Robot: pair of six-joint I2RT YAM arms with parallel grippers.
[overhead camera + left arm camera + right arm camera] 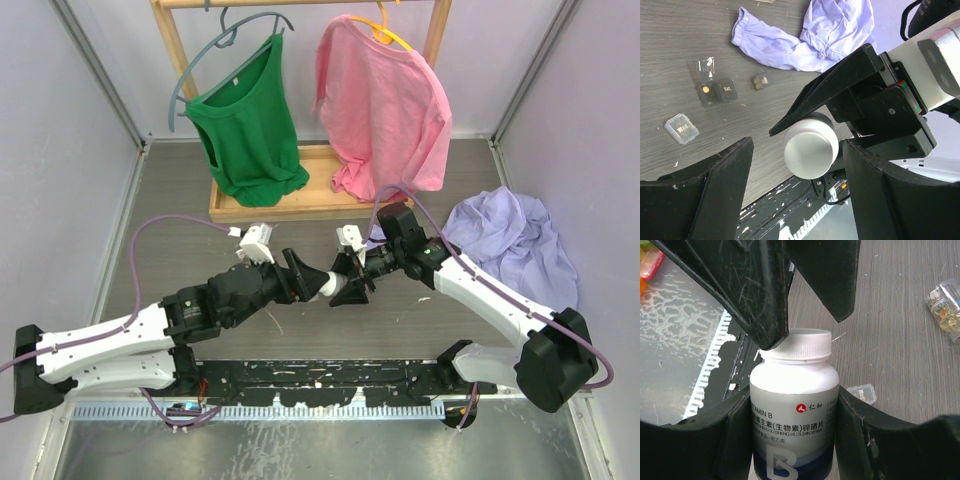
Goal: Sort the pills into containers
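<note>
Both arms are angling inward, meeting in the middle. My right gripper [794, 410] is clamping the pill bottle [792, 445]. My left gripper [800, 145] is straddling its cap [811, 152], jaws open. Small tubs [717, 91] are lying beyond.

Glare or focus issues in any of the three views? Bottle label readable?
Top external: even light, soft shadows, nothing blown out. Left wrist: left gripper's fingers dark and soft up close; bottle cap bright but keeps its ridges; the clear tub reads "Wed". Right wrist: pill bottle label sharp and readable; mottled glare on the metal sheet at left.
</note>
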